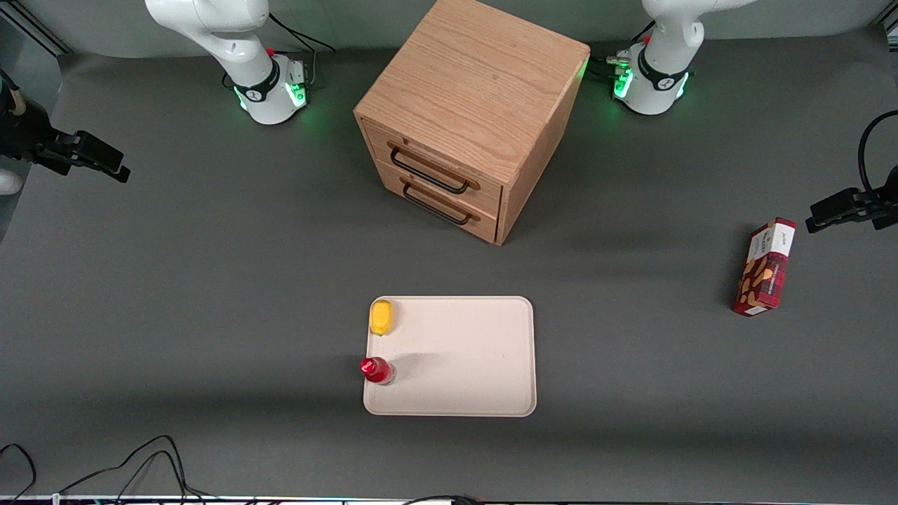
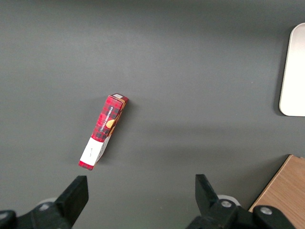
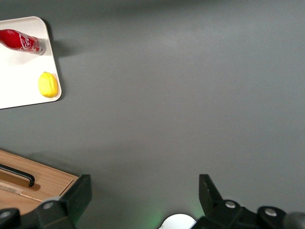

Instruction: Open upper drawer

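The wooden cabinet (image 1: 477,77) stands at the back middle of the table. Its upper drawer (image 1: 436,165) is shut, with a long black bar handle (image 1: 428,172) across its front. The lower drawer (image 1: 449,210) under it is shut too. My right gripper (image 1: 105,163) hangs high above the table toward the working arm's end, well away from the cabinet. It is open and empty, with fingers (image 3: 78,193) spread wide over bare table. A corner of the cabinet (image 3: 47,183) with the end of one black handle (image 3: 21,175) shows in the right wrist view.
A beige tray (image 1: 463,358) lies nearer the front camera than the cabinet, holding a yellow lemon (image 1: 382,317) and a red bottle (image 1: 377,370). A red snack box (image 1: 765,268) lies toward the parked arm's end. Cables (image 1: 140,463) lie at the front edge.
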### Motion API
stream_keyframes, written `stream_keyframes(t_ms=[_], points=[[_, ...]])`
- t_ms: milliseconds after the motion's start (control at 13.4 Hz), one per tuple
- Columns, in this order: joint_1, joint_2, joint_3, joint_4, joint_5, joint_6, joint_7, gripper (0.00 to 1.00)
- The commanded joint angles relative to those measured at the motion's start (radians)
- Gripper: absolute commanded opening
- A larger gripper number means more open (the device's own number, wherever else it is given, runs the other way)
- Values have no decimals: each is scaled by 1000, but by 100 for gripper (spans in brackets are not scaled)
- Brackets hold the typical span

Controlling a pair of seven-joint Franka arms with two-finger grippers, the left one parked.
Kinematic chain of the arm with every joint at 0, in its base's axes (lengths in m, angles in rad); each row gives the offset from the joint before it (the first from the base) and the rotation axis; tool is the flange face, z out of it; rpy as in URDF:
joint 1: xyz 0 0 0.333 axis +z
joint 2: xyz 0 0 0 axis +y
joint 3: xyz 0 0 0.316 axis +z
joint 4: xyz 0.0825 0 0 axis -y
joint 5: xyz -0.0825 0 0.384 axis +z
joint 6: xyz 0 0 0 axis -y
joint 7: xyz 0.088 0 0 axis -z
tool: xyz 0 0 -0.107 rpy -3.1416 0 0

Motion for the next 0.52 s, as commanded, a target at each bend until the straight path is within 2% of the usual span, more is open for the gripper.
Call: stream_keyframes(t_ms=[0,374,449], points=[[-29,1,33,11,19,-16,9,100],[-22,12,35,23,21,-39,-2,100],[-22,15,40,31,37,-53,-64,100]])
